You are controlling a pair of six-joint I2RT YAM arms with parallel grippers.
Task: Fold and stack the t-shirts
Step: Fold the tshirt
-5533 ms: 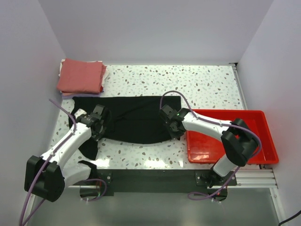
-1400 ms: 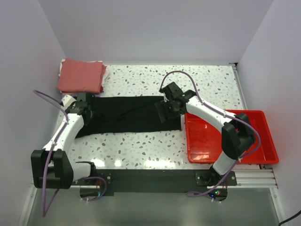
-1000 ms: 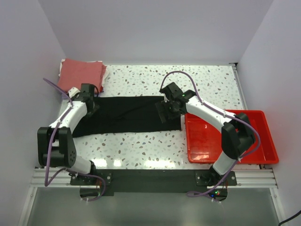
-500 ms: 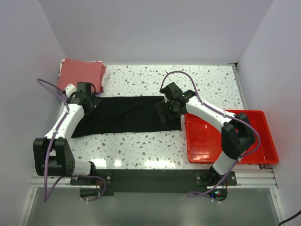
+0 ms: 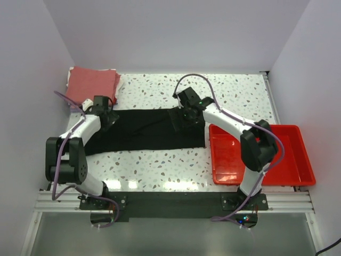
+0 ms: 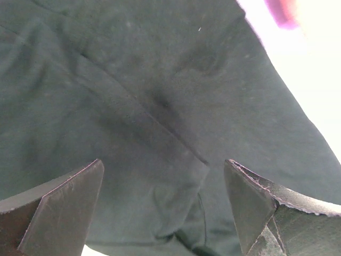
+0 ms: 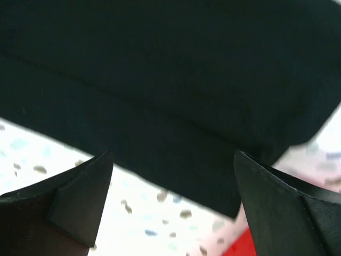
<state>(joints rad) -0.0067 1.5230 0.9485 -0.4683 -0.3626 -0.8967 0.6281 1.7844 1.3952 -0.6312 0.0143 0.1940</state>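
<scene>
The black t-shirt [image 5: 144,130] lies flat on the table as a long folded band running left to right. My left gripper [image 5: 109,118] hovers over its left end, jaws wide open, nothing between them; the left wrist view is filled with wrinkled black cloth [image 6: 133,96] beneath the open left gripper [image 6: 162,208]. My right gripper [image 5: 183,116] stands open over the right part of the band. In the right wrist view the shirt's near edge [image 7: 160,64] crosses between the fingers of the right gripper [image 7: 173,202], which hold nothing. A folded salmon-red t-shirt [image 5: 91,85] tops a pile at the back left.
Pale cloth edges [image 5: 119,84] show under the salmon-red shirt. A red plastic tray [image 5: 290,160] sits at the right, close to the black shirt's right end; its corner [image 7: 242,246] shows in the right wrist view. The speckled table [image 5: 240,96] is walled on three sides.
My left gripper has opened and let go of the black shirt, then moved toward the far edge. My right gripper has opened and moved a little left and toward the far edge.
</scene>
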